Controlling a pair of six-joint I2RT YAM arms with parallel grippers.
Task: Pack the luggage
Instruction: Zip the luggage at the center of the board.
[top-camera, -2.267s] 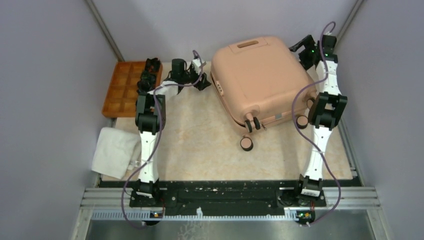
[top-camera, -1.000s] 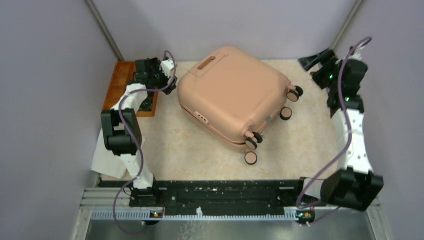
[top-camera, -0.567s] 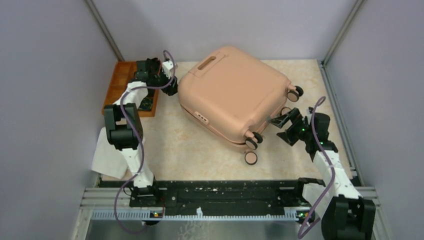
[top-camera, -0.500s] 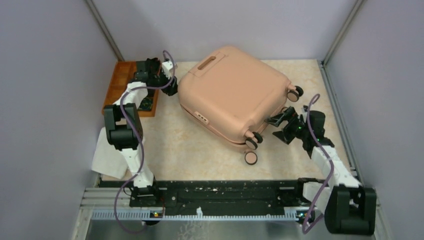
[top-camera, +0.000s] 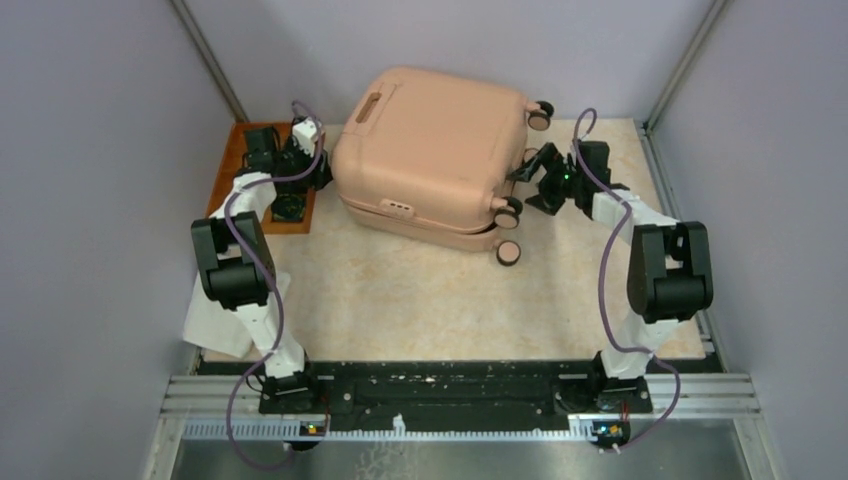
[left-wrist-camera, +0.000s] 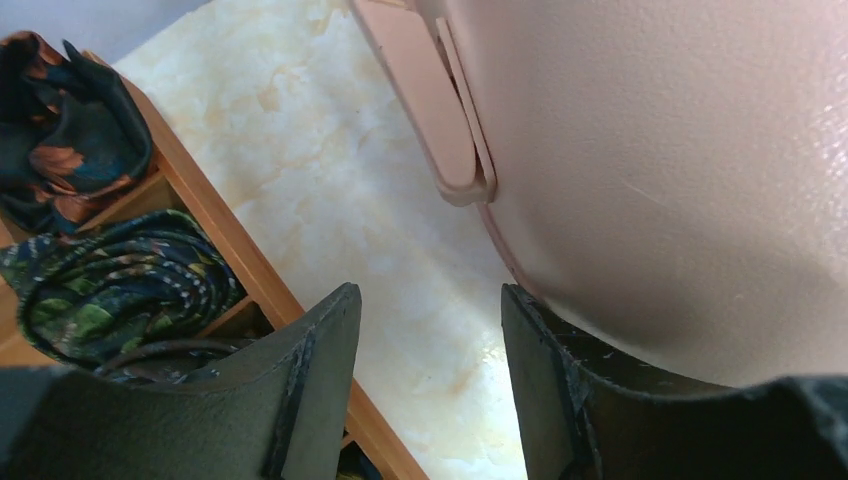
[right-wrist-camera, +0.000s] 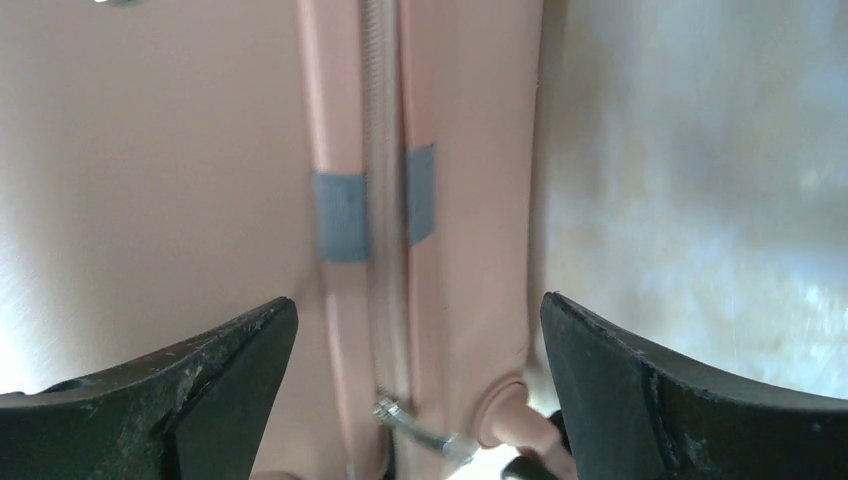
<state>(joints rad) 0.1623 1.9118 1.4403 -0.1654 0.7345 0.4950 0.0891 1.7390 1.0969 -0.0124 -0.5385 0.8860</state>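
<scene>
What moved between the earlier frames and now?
The luggage turned and slid back-left, ending beside the orange tray, wheels now facing right. The right tool swung from the far right corner round to its wheel end, open, gripping nothing. The left tool shifted left to the tray's edge, holding nothing. Tray and white cloth unmoved; case stays closed.

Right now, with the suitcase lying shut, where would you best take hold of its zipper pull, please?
Pinch the small metal zipper pull by its free end, coming from the suitcase's right side with the right gripper. It seems to stick out from the seam facing that open gripper, so the fingers could likely close across it.
</scene>
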